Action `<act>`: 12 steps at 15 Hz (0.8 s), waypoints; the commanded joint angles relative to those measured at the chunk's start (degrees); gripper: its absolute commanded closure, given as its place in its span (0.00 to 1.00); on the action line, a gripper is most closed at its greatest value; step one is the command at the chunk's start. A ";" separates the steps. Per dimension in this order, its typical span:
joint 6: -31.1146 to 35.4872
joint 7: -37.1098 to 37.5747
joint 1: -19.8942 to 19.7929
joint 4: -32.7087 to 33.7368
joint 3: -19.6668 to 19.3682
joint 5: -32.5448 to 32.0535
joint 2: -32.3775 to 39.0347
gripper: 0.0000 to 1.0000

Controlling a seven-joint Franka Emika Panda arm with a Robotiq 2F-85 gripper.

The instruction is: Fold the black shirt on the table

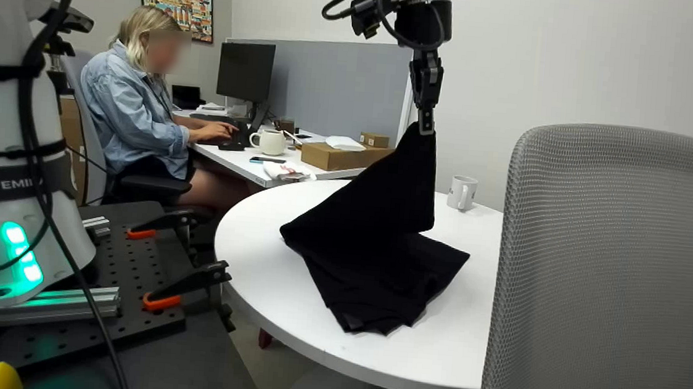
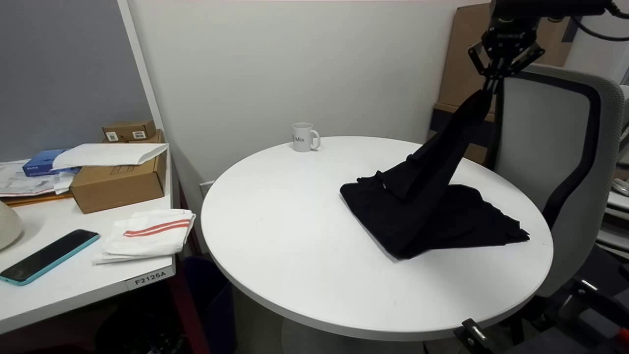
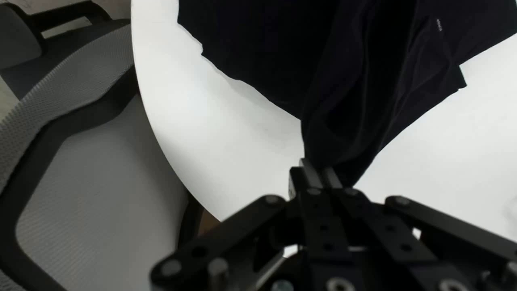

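We are noting the black two-fingered metal tool (image 2: 490,85) pinched tight on the limp black fabric shirt (image 2: 413,216), which, below it, is slanting away from the grey mesh chair (image 2: 545,132) and resting on the round white counter (image 2: 290,226).

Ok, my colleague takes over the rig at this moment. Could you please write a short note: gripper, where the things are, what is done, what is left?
Gripper: shut on a piece of the black shirt, held above the table.
Shirt: the lifted part slopes down to the rest, which lies on the table.
Mug: standing on the table, apart from the shirt.
Done: shirt gripped and partly lifted; how many folds it already has, I cannot tell.
Left: probably lay the held part over the rest, then release.
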 commanded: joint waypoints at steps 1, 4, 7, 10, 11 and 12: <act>-1.31 -3.94 -0.63 1.22 0.01 1.44 1.54 0.99; -1.22 -4.36 -1.23 1.21 -0.39 0.68 2.88 0.99; -0.48 -3.97 -2.41 0.75 -1.52 -0.22 4.67 0.99; 0.11 -3.23 -4.12 -0.39 -3.59 -1.13 6.51 0.73; 0.04 -3.07 -4.50 -0.42 -4.19 -1.10 7.13 0.72; 0.24 -2.96 -5.10 -0.93 -5.04 -1.28 7.66 0.65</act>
